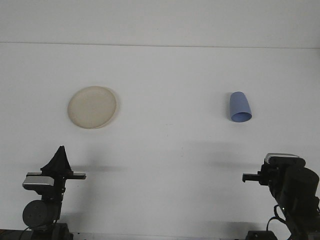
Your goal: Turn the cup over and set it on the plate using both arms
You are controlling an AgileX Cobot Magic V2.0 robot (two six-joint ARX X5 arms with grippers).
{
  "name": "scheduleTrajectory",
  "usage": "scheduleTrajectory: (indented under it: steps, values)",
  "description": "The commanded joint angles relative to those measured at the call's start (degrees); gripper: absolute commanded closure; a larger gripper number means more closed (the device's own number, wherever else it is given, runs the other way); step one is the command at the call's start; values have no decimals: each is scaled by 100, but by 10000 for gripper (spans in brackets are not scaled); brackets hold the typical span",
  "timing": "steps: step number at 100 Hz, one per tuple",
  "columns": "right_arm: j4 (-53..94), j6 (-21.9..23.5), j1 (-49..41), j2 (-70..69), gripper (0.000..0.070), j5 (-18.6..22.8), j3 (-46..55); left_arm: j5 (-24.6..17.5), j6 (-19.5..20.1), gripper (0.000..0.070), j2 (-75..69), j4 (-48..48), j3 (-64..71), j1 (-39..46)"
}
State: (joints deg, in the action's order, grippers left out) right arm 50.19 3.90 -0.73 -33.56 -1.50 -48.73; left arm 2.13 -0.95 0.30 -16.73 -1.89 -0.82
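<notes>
A: Blue plastic, one cup (240, 107), lying on its side on the white table (165, 150), out at about two o'clock from the middle of the view

B: And from the right gripper (260, 176)?

A: The cup lies toward twelve o'clock from it, a shade to eleven, well apart. Its long axis runs roughly up the view, leaning a little, wide rim toward the near edge. The right arm is plainly the nearer one

B: So the right arm should take the cup, I'd judge, and hand over toward the plate side

A: Likely. One cream plate (93, 107) sits at ten o'clock, bare, ahead of the left gripper (60, 159), which points at twelve o'clock

B: Are the claws released or clenched?

A: Left clenched, but I cannot tell for the right; both are dark shapes low in the frame, holding nothing

B: Count?

A: One cup, one plate, two arms
</notes>
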Motion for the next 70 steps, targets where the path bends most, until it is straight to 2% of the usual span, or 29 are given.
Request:
scheduleTrajectory:
  steps: [1, 25, 33, 37, 39, 41, 47, 53, 70]
  values:
    - [-109, 79, -4, -4, 700, 2, -98, -2, -13, 688, -11, -92, 109, 11]
    - [-284, 79, -7, 17, 690, 4, -98, -2, -13, 688, -11, -92, 109, 11]
    - [-267, 76, -4, 17, 584, 4, -98, -2, -13, 688, -11, -92, 109, 11]
    - [-260, 76, -4, 17, 477, 4, -98, -2, -13, 688, -11, -92, 109, 11]
    - [-260, 76, -7, 17, 449, 4, -98, -2, -13, 688, -11, -92, 109, 11]
    - [-260, 76, -4, 17, 377, 4, -98, -2, -13, 688, -11, -92, 109, 11]
    - [-260, 76, -4, 17, 275, 4, -98, -2, -13, 688, -11, -92, 109, 11]
    - [-262, 79, -4, 17, 236, 4, -98, -2, -13, 688, -11, -92, 109, 11]
    - [-376, 81, -4, 7, 236, 4, -98, -2, -13, 688, -11, -92, 109, 11]
